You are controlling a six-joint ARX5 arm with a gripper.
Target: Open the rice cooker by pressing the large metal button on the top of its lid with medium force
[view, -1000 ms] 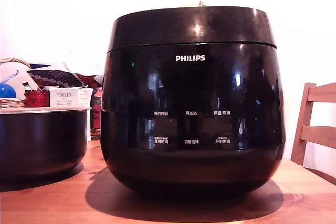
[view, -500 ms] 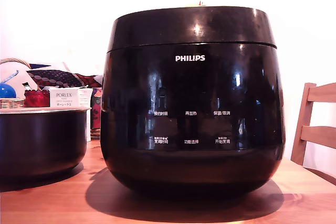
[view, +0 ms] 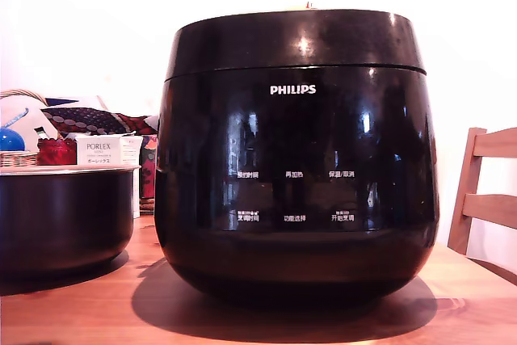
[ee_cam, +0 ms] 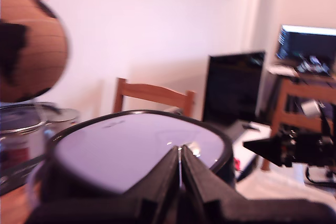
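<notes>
The rice cooker point(view: 295, 183) is a large glossy black pot with a white PHILIPS logo, standing on the wooden table in the middle of the exterior view. Its lid point(view: 295, 38) sits down flat, closed. The button point(view: 300, 6) shows only as a small pale bump at the lid's top centre. No gripper appears in the exterior view. In the wrist view my gripper point(ee_cam: 179, 151) is shut, its two black fingers pressed tip to tip with nothing between them, still short of the lid's shiny top point(ee_cam: 126, 148). A small metallic bump point(ee_cam: 194, 149) lies beyond the tips.
A low dark bowl with a metal rim point(view: 65, 216) stands at the exterior view's left, with a PORLEX box point(view: 98, 149) and a wicker basket point(view: 18, 157) behind it. A wooden chair point(view: 485, 191) is at the right. The wrist view shows a chair back point(ee_cam: 155, 95), a dark monitor point(ee_cam: 233, 85) and a brown globe point(ee_cam: 31, 43).
</notes>
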